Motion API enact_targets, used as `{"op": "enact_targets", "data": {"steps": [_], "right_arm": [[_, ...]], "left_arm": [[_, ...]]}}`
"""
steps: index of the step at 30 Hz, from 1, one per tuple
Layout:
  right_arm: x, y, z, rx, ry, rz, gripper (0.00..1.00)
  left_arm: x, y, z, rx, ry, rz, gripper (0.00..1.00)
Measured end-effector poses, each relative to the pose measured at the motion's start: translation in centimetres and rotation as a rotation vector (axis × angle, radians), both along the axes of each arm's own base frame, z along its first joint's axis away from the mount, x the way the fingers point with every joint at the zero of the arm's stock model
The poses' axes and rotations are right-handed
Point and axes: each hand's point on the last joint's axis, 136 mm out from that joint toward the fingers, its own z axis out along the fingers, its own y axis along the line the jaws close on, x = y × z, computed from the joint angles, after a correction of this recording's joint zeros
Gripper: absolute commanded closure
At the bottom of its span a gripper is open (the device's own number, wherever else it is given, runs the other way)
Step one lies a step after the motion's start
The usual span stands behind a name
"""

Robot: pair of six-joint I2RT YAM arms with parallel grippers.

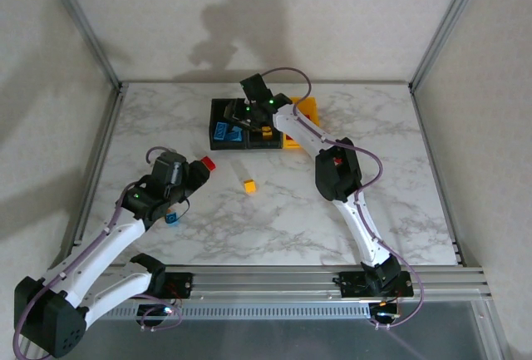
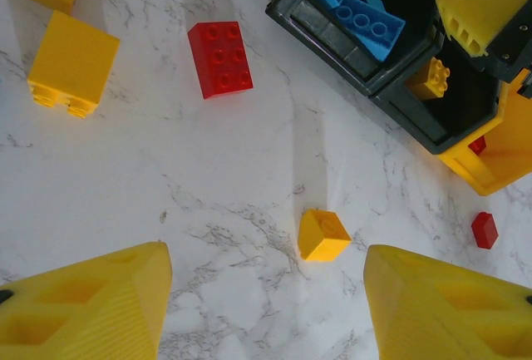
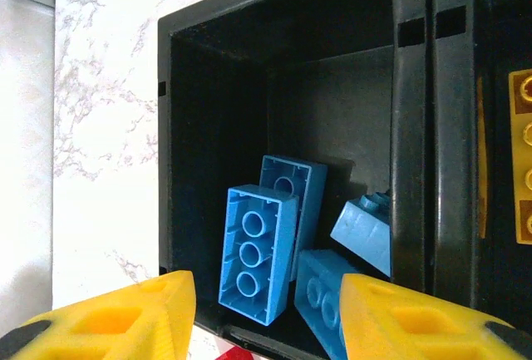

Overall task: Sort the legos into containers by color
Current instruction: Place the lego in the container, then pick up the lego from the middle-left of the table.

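The containers stand in a row at the back: a black bin (image 1: 223,127), a second black bin (image 1: 264,134) and a yellow bin (image 1: 306,110). My right gripper (image 3: 264,281) hangs open over the left black bin (image 3: 216,86). A blue lego (image 3: 258,252) lies loose below its jaws, studs down, among other blue legos (image 3: 366,231). My left gripper (image 2: 266,252) is open and well above the table, nothing between its fingers. A small yellow lego (image 2: 322,235) lies just ahead of it. Farther off are a red lego (image 2: 220,59) and two yellow legos (image 2: 73,65).
The middle black bin holds a yellow lego (image 2: 430,77), and a red one (image 2: 476,145) shows in the yellow bin (image 2: 499,160). A small red lego (image 2: 485,229) lies on the table beside that bin. A blue lego (image 1: 172,218) sits by the left arm.
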Motion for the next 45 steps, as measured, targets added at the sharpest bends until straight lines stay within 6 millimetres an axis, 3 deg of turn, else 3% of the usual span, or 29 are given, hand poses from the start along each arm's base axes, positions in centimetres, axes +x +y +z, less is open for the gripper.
{"op": "enact_targets", "data": {"steps": [7, 14, 17, 20, 28, 32, 38, 45], "right_arm": [[-2.0, -2.0, 0.8, -0.057, -0.017, 0.021, 0.50], [-6.5, -5.3, 6.2, -0.037, -0.128, 0.071, 0.50], [-9.1, -7.1, 7.5, -0.021, -0.174, 0.092, 0.50], [-11.5, -8.9, 7.2, -0.024, -0.193, 0.107, 0.51], [-17.2, -12.9, 3.2, -0.051, -0.176, 0.154, 0.49], [-19.7, -14.4, 3.1, -0.022, -0.205, 0.175, 0.49], [-21.9, -15.8, 3.5, 0.005, -0.242, 0.178, 0.49], [-22.9, -16.8, 4.3, 0.022, -0.273, 0.169, 0.49]], "left_arm": [[-0.2, 0.3, -0.6, 0.019, 0.023, 0.009, 0.36], [0.0, 0.9, -1.8, 0.073, 0.086, 0.025, 0.35], [0.5, 1.3, -2.0, 0.100, 0.106, 0.035, 0.35], [1.2, 1.6, -2.4, 0.120, 0.127, 0.049, 0.35], [3.3, 1.1, -4.6, 0.165, 0.209, 0.050, 0.38], [5.4, 0.7, -5.7, 0.193, 0.238, 0.059, 0.36], [9.0, 0.3, -7.5, 0.265, 0.276, 0.081, 0.32], [10.5, 0.6, -10.4, 0.337, 0.334, 0.103, 0.32]]}}
